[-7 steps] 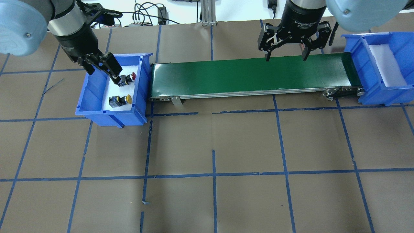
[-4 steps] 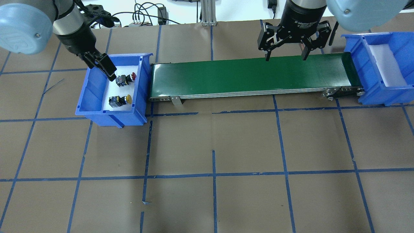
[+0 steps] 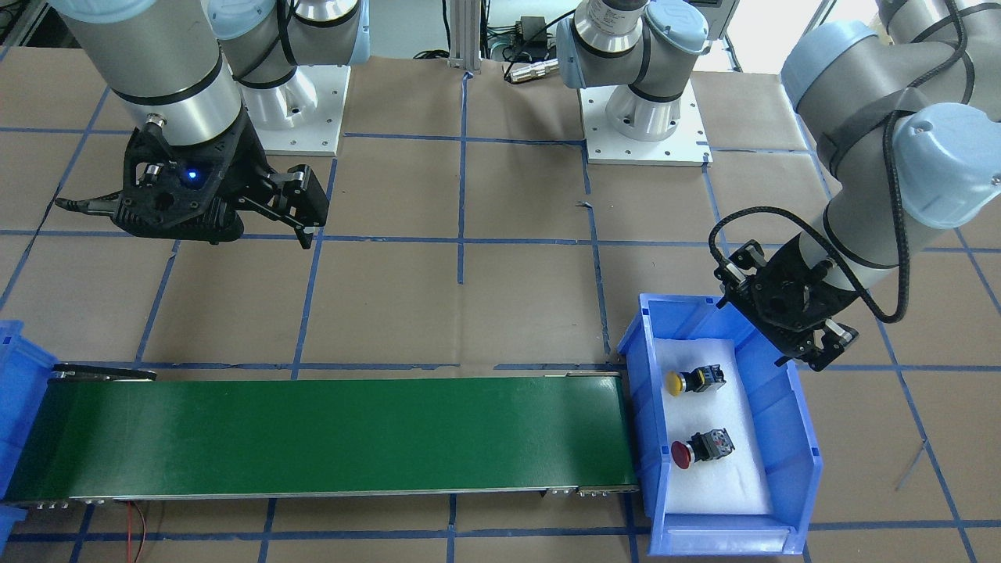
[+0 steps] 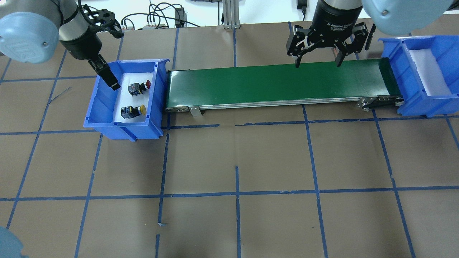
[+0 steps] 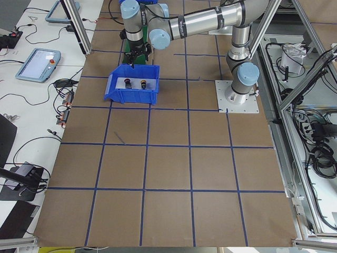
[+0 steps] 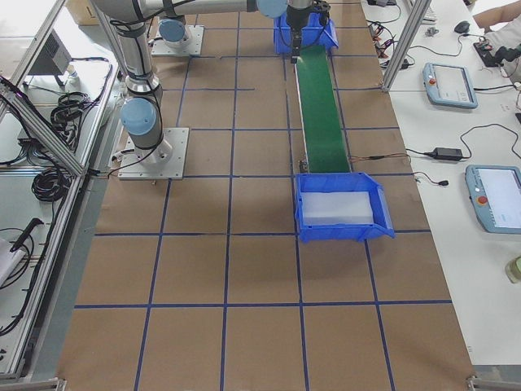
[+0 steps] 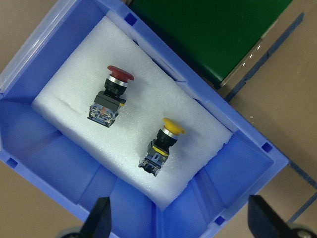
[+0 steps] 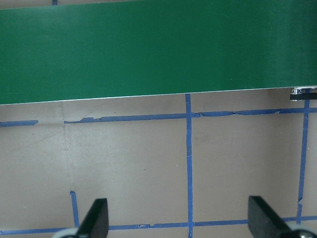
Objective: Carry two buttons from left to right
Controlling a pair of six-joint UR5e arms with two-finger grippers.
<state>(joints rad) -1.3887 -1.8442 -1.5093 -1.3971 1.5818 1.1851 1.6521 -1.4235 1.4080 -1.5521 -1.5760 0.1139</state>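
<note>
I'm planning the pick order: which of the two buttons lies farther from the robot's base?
The red-capped button. In the blue bin it lies beyond the yellow-capped button, on the operators' side.

Two push-buttons lie in the blue bin [image 4: 104, 104], both resting on their sides on its white foam floor.

1. Red button [image 7: 111, 96]: red mushroom cap, silver ring beneath it, black neck, black-grey block body. It lies in the half of the bin farther from the robot, cap pointing toward the bin's right wall.
2. Yellow button [image 7: 162, 145]: yellow mushroom cap, black neck with a yellow ring, black-grey block body. It lies in the half of the bin nearer the robot, cap pointing toward the same wall.

The two buttons lie roughly parallel, apart from each other, and clear of every bin wall.
</note>
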